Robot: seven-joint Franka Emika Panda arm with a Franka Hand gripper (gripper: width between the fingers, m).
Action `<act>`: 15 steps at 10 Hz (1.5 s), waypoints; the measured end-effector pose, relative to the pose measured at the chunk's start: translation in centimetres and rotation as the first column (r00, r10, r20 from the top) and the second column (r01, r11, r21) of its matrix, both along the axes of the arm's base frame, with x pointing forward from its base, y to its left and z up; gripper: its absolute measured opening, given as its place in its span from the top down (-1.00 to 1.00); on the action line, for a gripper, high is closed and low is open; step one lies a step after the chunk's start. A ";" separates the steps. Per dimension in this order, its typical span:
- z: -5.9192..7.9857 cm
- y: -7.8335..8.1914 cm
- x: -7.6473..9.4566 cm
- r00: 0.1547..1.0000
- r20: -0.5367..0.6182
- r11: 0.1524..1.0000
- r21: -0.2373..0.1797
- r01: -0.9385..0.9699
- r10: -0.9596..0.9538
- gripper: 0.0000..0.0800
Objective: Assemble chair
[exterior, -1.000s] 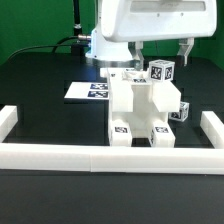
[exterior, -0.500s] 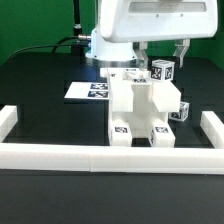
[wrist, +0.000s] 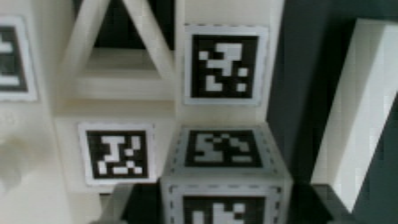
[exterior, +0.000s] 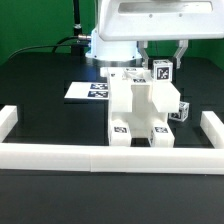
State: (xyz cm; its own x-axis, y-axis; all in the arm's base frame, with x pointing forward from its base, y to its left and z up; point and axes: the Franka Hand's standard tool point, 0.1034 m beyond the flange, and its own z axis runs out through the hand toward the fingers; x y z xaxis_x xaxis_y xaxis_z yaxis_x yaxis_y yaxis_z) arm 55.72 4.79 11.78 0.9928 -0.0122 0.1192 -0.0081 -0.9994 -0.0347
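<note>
Blocky white chair [exterior: 140, 108], tipped forward on the black table [exterior: 50, 125] (square black-and-white tags on several faces)

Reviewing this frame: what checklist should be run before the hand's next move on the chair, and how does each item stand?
1. hand closed: ok.
2. fingers straddle the top tagged block: ok.
3. fingers touching that block: ok.
4. chair lying tipped forward: ok.
5. marker board lying flat beside the chair: ok.
</note>
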 end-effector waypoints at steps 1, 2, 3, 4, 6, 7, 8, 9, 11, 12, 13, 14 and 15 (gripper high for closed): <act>0.0 0.1 0.0 0.998 0.000 0.998 0.008 0.066 -0.066 0.29; 0.0 0.7 0.3 0.967 0.005 0.966 0.033 0.256 -0.256 0.29; 0.0 1.1 0.4 0.927 0.004 0.926 0.050 0.374 -0.375 0.29; 0.0 1.1 0.6 0.885 -0.001 0.883 0.064 0.465 -0.466 0.29; 0.1 1.1 1.0 0.684 -0.044 0.677 0.109 0.728 -0.728 0.29; 0.1 1.0 1.0 0.640 -0.062 0.630 0.125 0.766 -0.766 0.29; 0.1 1.2 1.0 0.578 -0.081 0.565 0.135 0.814 -0.812 0.29; 0.1 1.3 1.0 0.537 -0.094 0.523 0.140 0.841 -0.838 0.29; 0.1 1.3 1.0 0.555 -0.091 0.541 0.140 0.829 -0.827 0.29; 0.1 1.3 1.0 0.559 -0.090 0.546 0.140 0.826 -0.824 0.29; 0.1 0.6 1.5 0.574 -0.090 0.560 0.147 0.816 -0.814 0.29; 0.2 -0.2 2.1 0.570 -0.092 0.553 0.159 0.818 -0.817 0.29; 0.2 -0.5 2.5 0.571 -0.089 0.554 0.163 0.817 -0.816 0.29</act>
